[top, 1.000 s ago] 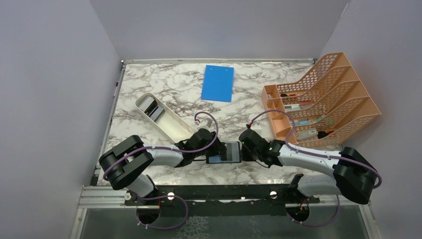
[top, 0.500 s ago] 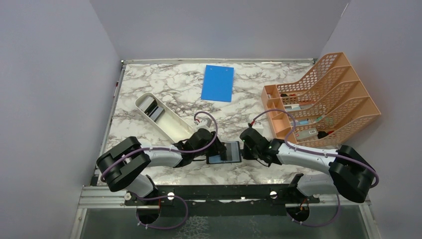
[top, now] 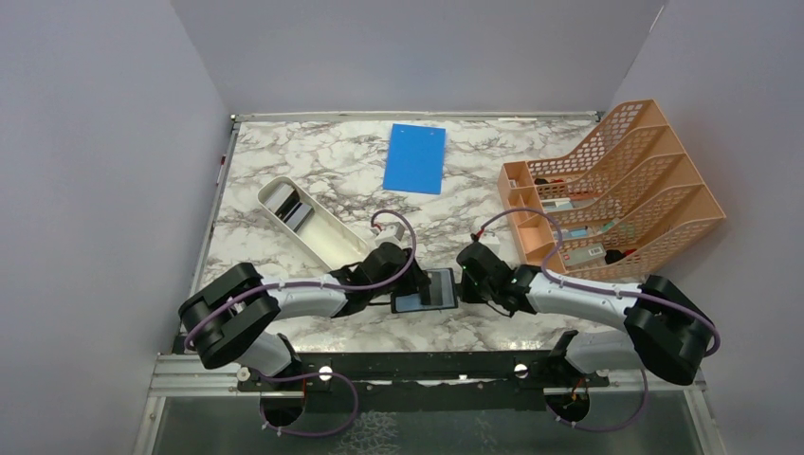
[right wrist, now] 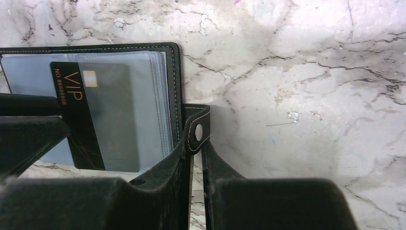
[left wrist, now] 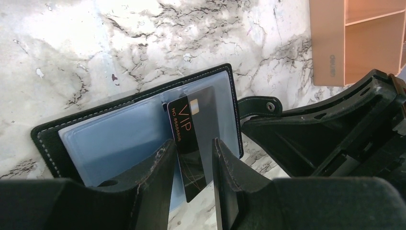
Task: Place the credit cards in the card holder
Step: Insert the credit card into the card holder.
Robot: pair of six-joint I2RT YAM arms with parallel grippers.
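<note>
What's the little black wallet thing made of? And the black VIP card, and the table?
The card holder looks like black leather or imitation leather: matte, with pale stitching along its edge. Its pockets look like clear, glossy plastic. The VIP card looks like smooth hard plastic with printed lettering. The table looks like marble, white with grey veins, though it may be a printed surface.

We are seeing the black card holder (left wrist: pixel 110 139) lying open and flat on the marble table (left wrist: pixel 143 43), its grey-blue clear sleeves facing up and its snap tab (left wrist: pixel 261 105) sticking out sideways. A black credit card (left wrist: pixel 184 143) lettered VIP is sitting partly under one sleeve, one long side sticking out of it.
</note>
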